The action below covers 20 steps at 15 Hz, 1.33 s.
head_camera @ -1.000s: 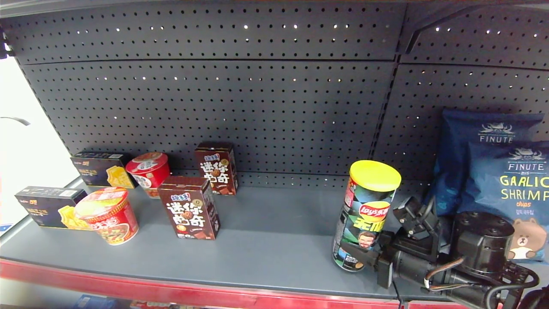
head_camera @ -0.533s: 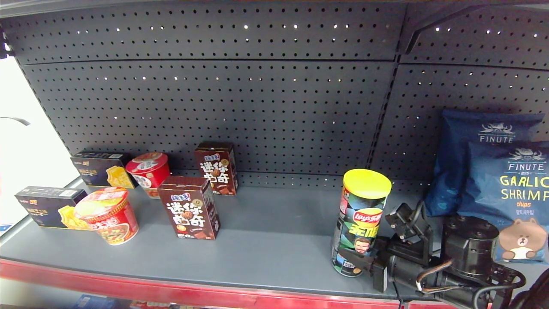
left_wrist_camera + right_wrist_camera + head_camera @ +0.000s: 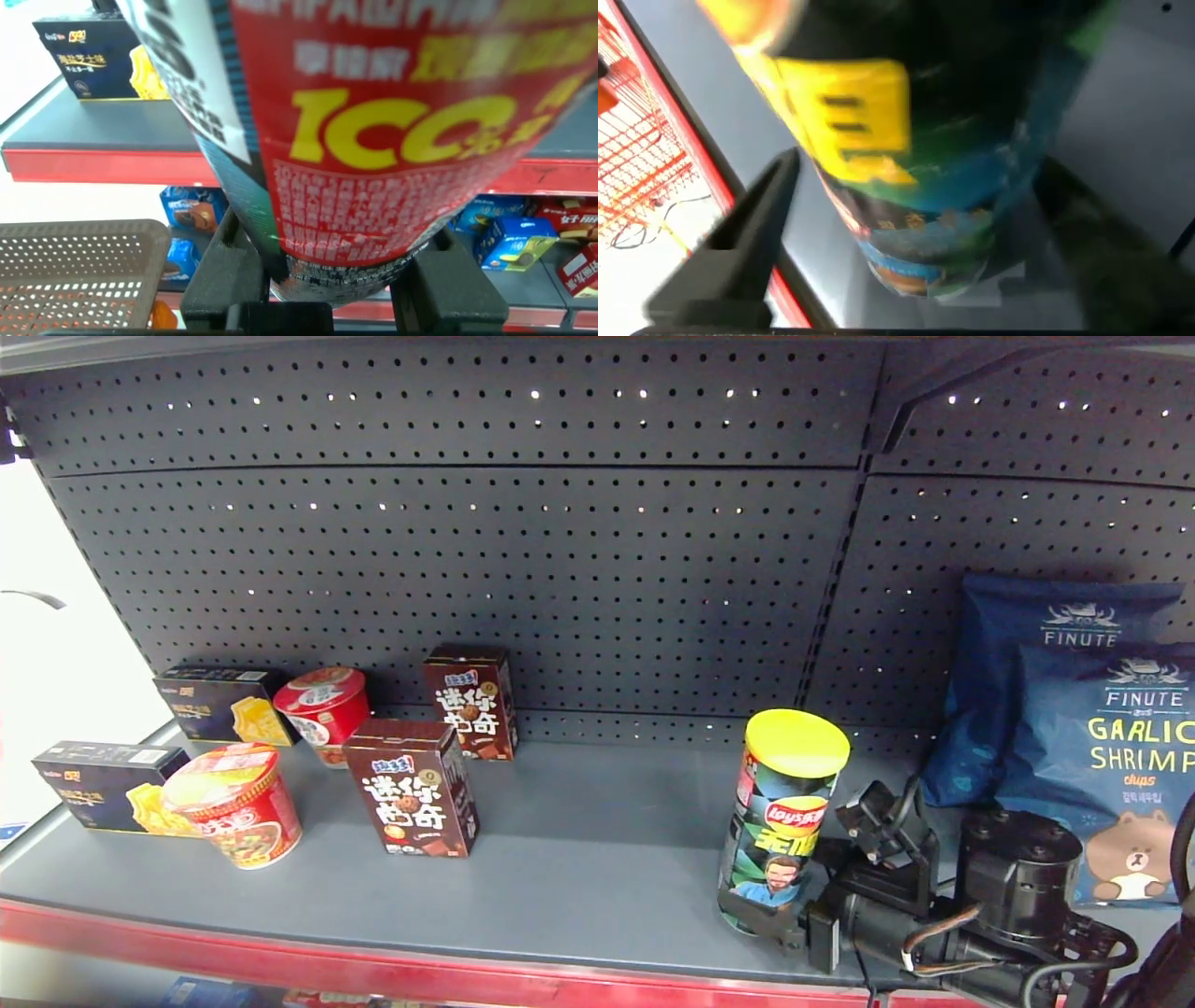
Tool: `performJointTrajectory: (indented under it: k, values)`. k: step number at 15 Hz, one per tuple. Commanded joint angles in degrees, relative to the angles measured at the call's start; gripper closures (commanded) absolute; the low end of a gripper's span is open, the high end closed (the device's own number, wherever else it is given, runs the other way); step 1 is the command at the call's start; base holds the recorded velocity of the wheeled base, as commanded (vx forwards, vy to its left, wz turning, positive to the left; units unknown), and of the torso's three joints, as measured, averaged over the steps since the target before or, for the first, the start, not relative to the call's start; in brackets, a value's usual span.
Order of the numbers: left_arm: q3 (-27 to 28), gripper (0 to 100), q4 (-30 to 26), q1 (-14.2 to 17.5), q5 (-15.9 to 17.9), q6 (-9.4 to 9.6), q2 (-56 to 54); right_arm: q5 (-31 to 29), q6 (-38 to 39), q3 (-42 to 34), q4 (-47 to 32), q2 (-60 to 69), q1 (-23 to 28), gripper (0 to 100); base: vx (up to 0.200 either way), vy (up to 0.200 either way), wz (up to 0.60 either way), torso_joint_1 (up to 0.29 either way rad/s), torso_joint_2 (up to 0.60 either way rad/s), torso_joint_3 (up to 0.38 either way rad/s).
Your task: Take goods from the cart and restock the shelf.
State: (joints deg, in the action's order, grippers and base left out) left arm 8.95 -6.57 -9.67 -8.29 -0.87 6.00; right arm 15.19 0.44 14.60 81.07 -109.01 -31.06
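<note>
A tall chip can point(image 3: 789, 803) with a yellow lid stands upright at the right of the grey shelf point(image 3: 597, 887). My right gripper point(image 3: 805, 861) is opening around its lower half, one finger on each side. In the right wrist view the same chip can point(image 3: 915, 140) sits between the right gripper's point(image 3: 915, 261) fingers, its base at the shelf near the red front edge. My left gripper point(image 3: 332, 280) is shut on a red can point(image 3: 392, 140) with yellow print, held in front of the shelf's red edge point(image 3: 93, 168).
Two brown cookie boxes point(image 3: 415, 789), two red noodle cups point(image 3: 238, 803) and two black boxes point(image 3: 103, 784) stand at the shelf's left. Blue chip bags point(image 3: 1102, 737) lean at the far right. Bare shelf lies between. A brown cart basket point(image 3: 75, 271) sits below.
My right gripper has carried the chip can a little down toward the shelf. The can has turned slightly. The goods at the left have not moved.
</note>
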Motion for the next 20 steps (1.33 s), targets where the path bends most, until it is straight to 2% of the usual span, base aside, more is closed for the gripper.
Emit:
performJointTrajectory:
  k: [1, 7, 15, 17, 20]
  values:
    - [-0.1, 100, 0.0, 0.0, -0.1, -0.01, 0.1, 0.0, 0.0, -0.9, 0.0, 0.8, -0.1, 0, 0.000, 0.000, 0.00, 0.000, 0.00, 0.000]
    - [0.0, 100, 0.1, 0.0, -0.1, -0.01, 0.1, 0.3, 0.0, -5.7, 0.0, 5.0, -0.8, 0, 0.000, 0.000, 0.00, 0.000, 0.00, 0.000]
    - [0.3, 100, 0.2, 0.0, -0.7, -0.01, 0.1, 0.1, 0.3, -6.8, 0.1, 6.3, -3.9, 0, 0.000, 0.000, 0.00, 0.000, 0.00, 0.000]
    - [0.4, 100, 0.2, 0.0, -0.7, -0.01, 0.1, -0.1, 0.0, -7.5, 0.1, 6.2, -3.8, 0, 0.000, 0.000, 0.00, 0.000, 0.00, 0.000]
    - [0.2, 100, 0.2, 0.0, -0.8, -0.01, 0.1, 0.0, -0.1, -10.0, 0.1, 7.8, -0.6, 0, 0.000, 0.000, 0.00, 0.000, 0.00, 0.000]
